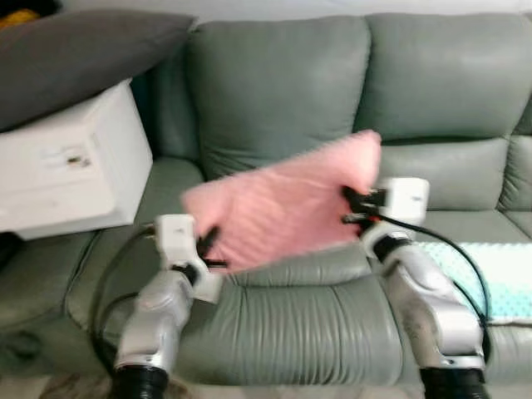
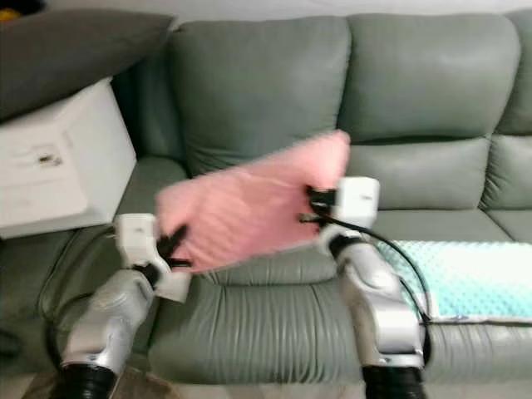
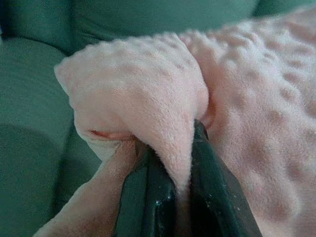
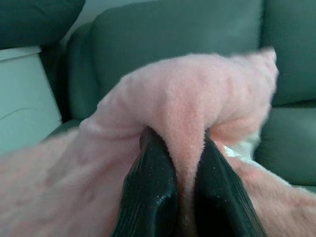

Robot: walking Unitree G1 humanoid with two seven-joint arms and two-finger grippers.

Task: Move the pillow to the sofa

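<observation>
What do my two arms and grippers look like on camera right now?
Both arms are silver with rounded metallic forearm shells ending in black ribbed cuffs. The left gripper and right gripper each have a boxy white wrist housing and two long black fingers. Black cables loop out from both wrists and back along the arms.

Pink pillow (image 1: pixel 283 204): outline smeared by motion blur; texture unreadable from the head views.
Left gripper (image 3: pixel 182 190): fingertips buried in a pinched fold of pillow fabric.
Right gripper (image 4: pixel 183 185): tips likewise swallowed by a fold.
Dark grey cushion (image 1: pixel 75 58): cut off at the frame edge.
Mint blanket (image 1: pixel 499 274): cropped at the frame edge.
White box (image 1: pixel 71 170): label too blurred to read.
</observation>
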